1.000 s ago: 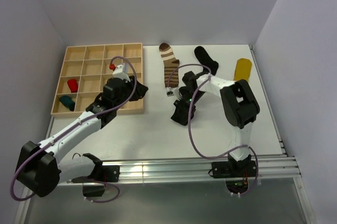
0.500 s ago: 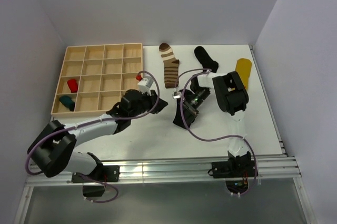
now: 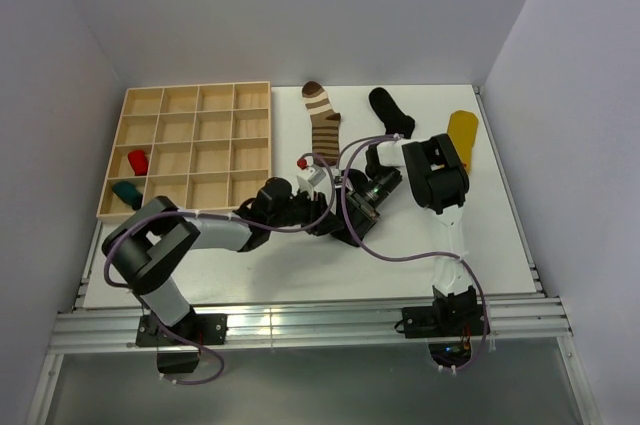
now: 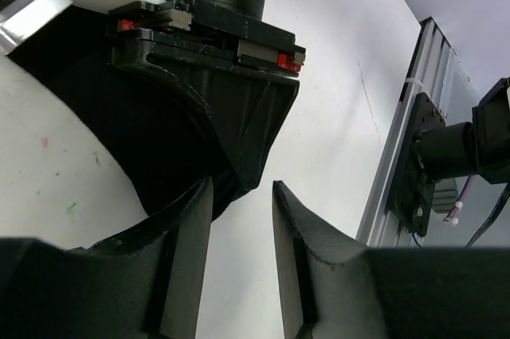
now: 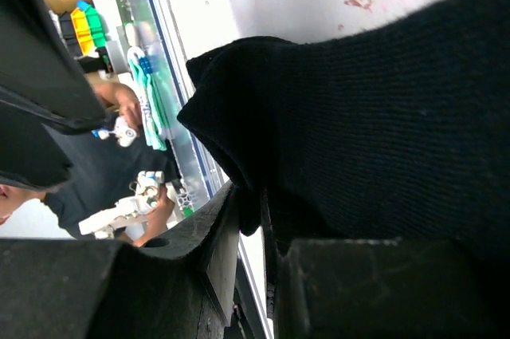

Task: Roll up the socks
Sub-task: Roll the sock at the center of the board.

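My right gripper (image 3: pixel 352 213) is shut on a black sock (image 3: pixel 345 229) at mid-table; in the right wrist view the knit fabric (image 5: pixel 382 116) is pinched between its fingers (image 5: pixel 227 227). My left gripper (image 3: pixel 324 217) stands open right beside that sock. Only white table shows between its fingertips (image 4: pixel 280 195), and the dark fabric (image 4: pixel 135 139) is just ahead on the left. A brown-and-cream striped sock (image 3: pixel 322 125), another black sock (image 3: pixel 390 110) and a yellow sock (image 3: pixel 461 131) lie flat along the back.
A wooden compartment tray (image 3: pixel 200 86) sits at the back left, with a red roll (image 3: pixel 137 161) and a teal roll (image 3: pixel 127 194) in its left cells. Cables loop over both arms. An aluminium rail (image 3: pixel 300 323) runs along the near edge.
My left arm has swung from the tray rightwards across the table to the held black sock, its jaws closing briefly, then reopening. My right gripper has turned with the sock still in it.
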You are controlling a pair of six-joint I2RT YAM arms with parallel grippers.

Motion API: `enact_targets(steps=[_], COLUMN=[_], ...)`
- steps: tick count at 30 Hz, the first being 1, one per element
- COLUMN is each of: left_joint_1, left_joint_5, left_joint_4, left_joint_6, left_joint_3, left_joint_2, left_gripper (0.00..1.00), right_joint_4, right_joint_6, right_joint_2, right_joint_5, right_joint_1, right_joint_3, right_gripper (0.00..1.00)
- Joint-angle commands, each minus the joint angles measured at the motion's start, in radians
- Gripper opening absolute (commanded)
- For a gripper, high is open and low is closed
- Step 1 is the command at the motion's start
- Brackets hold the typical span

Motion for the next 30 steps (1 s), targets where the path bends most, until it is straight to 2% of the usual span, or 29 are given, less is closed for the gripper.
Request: enact_targets(steps=[1,8,18,30], left_joint_1=[-0.006,-0.004,-0.004,0.027], left_joint_5=[0.067,0.089,0.061,0.142], left_joint_4=[0.120,0.187,0.155,0.276], left_joint_6=[0.031,0.049,0.066,0.015], left_joint_3=[0.048,0.083,0.115,0.040], left_joint_2=[0.040,0.149,0.223,0.262], left_gripper=[0.42,0.48,0.44,0.42], right_joint_4=[-0.110,-0.110,-0.112,-0.109], right_joint_6=[-0.025,-0.026,-0.031,-0.013], right_joint_2=[0.011,0.017,0.014,0.005], right_joint_5=[-0.016,0.001,0.006,0.007], right_joint_1=[-0.016,-0.018,-0.019,-0.036], right_joint_3=[0.030,0.033,0.035,0.041], right_gripper=[0.21,0.21,0.21,0.20])
